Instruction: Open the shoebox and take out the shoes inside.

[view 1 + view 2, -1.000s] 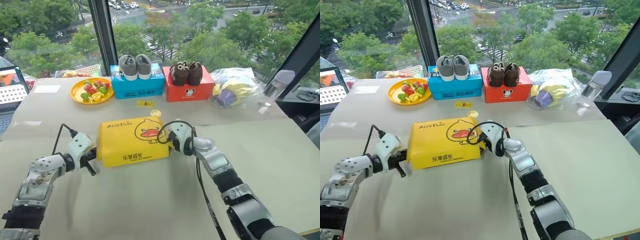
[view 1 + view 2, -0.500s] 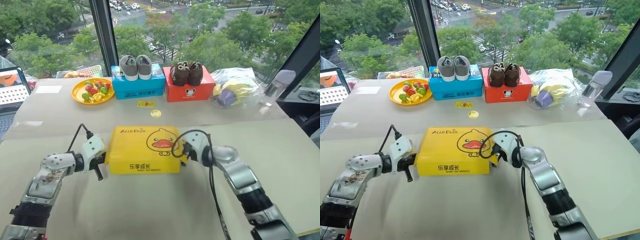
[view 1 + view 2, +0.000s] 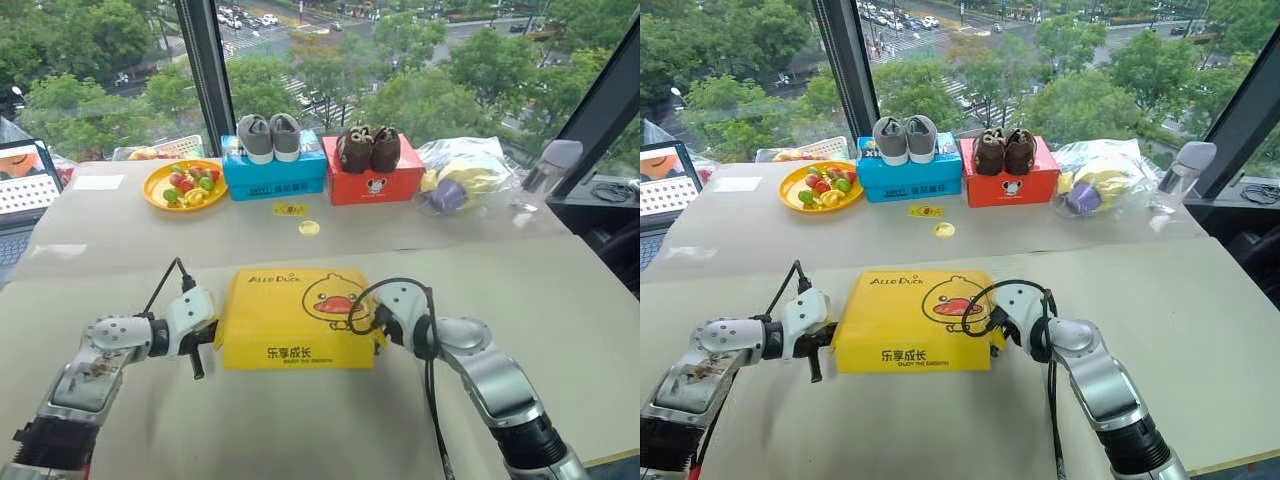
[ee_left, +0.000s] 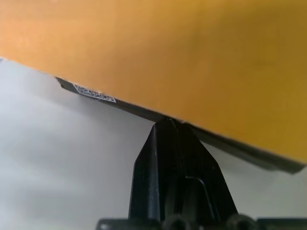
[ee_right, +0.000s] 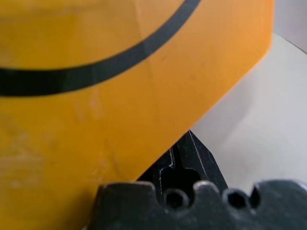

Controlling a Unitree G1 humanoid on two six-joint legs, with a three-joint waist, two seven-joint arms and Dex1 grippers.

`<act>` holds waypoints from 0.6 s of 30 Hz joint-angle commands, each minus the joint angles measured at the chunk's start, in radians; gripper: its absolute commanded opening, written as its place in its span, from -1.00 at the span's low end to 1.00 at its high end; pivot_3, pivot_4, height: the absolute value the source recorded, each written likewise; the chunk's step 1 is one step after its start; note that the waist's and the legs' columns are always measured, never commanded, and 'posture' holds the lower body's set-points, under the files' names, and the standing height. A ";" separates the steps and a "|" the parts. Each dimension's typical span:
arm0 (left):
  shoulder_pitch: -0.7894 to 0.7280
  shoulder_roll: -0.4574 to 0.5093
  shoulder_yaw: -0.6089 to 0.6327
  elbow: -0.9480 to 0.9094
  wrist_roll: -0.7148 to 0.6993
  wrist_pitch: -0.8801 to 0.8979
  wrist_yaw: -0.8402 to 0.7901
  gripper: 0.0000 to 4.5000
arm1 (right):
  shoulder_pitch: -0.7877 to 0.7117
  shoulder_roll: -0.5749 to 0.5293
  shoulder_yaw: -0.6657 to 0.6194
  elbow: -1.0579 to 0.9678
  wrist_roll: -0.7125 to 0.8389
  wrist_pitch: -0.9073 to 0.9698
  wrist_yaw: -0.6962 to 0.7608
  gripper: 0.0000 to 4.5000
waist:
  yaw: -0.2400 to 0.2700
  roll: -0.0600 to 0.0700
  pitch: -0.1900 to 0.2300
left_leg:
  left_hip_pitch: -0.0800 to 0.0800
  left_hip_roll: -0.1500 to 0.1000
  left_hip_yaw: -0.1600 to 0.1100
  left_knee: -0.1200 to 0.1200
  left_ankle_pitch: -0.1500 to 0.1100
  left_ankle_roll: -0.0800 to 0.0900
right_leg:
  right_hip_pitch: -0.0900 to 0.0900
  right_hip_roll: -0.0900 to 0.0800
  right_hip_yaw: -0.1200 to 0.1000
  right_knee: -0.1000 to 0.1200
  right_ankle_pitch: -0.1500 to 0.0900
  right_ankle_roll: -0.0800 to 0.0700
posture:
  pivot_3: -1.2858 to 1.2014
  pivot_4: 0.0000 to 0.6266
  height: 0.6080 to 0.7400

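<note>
We are bracing the shoebox between our clenched left claw and clenched right claw, squaring it on the worktop for opening.

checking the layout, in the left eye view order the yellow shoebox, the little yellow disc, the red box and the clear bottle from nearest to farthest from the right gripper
1. The yellow shoebox: right gripper is against its right side.
2. The small yellow disc: on the table beyond the shoebox.
3. The red box: at the back by the window.
4. The clear bottle: far back right corner.

Both pincers closed, facing inward
</note>
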 commanded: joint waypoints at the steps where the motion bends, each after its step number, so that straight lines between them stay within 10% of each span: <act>1: 0.014 0.024 0.023 0.114 0.002 -0.088 -0.028 -0.99 | 0.018 -0.060 -0.049 -0.022 0.046 -0.053 0.051 -1.00 | 0.001 0.000 0.000 | 0.000 0.000 0.000 0.000 0.000 0.000 | 0.000 0.000 0.000 0.000 0.000 0.000 | 0.03 -0.52 0.86; 14: 0.069 0.176 0.197 0.243 -0.104 -0.118 -0.110 -0.99 | 0.210 -0.318 -0.274 -0.183 0.206 0.009 0.182 -1.00 | -0.006 0.000 0.000 | 0.002 0.003 0.001 -0.001 0.001 -0.001 | -0.001 0.002 0.001 0.001 -0.003 0.003 | 0.03 -0.52 0.86; 18: 0.168 0.293 0.302 0.157 -0.239 0.029 -0.272 -0.99 | 0.292 -0.383 -0.344 -0.378 0.474 0.119 0.337 -1.00 | -0.002 0.000 0.001 | 0.000 0.003 0.001 -0.002 0.000 -0.001 | -0.003 0.001 0.000 0.000 -0.003 0.001 | 0.03 -0.52 0.86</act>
